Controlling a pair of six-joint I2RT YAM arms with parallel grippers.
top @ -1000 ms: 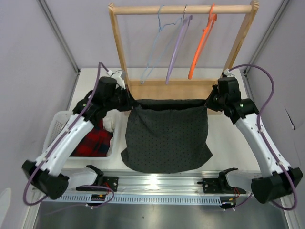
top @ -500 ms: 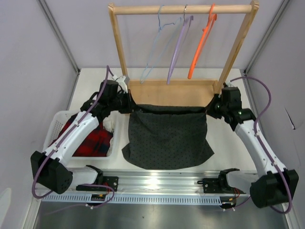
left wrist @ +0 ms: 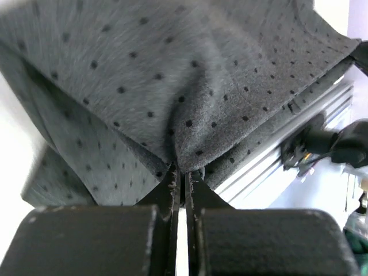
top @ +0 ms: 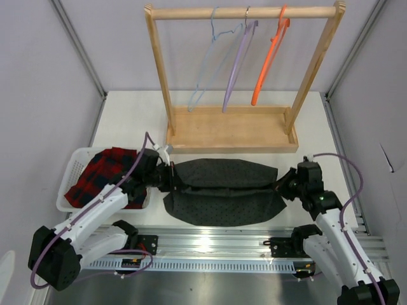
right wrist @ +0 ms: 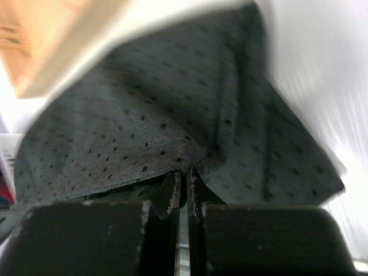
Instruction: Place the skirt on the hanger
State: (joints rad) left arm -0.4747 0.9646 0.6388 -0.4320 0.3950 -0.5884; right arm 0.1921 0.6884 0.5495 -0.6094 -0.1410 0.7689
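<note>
The dark charcoal dotted skirt (top: 222,190) lies low over the table between the two arms, folded over itself along its upper edge. My left gripper (top: 173,178) is shut on the skirt's left corner (left wrist: 184,155), and my right gripper (top: 280,185) is shut on its right corner (right wrist: 190,161). Both wrist views show the cloth pinched right at the fingertips. The pale light-blue wire hanger (top: 210,60) hangs on the wooden rack's rail (top: 245,11), leftmost of three, well behind the skirt.
A lilac hanger (top: 236,63) and an orange hanger (top: 268,57) hang beside the blue one. The rack's wooden base (top: 232,130) sits just behind the skirt. A white basket (top: 70,184) with a red-and-navy plaid garment (top: 105,175) stands at the left. A metal rail (top: 210,244) runs along the near edge.
Both grippers have pulled back from the rack toward the near edge and come down, carrying the skirt. The cloth, hanging stretched before, now lies folded low on the table.
</note>
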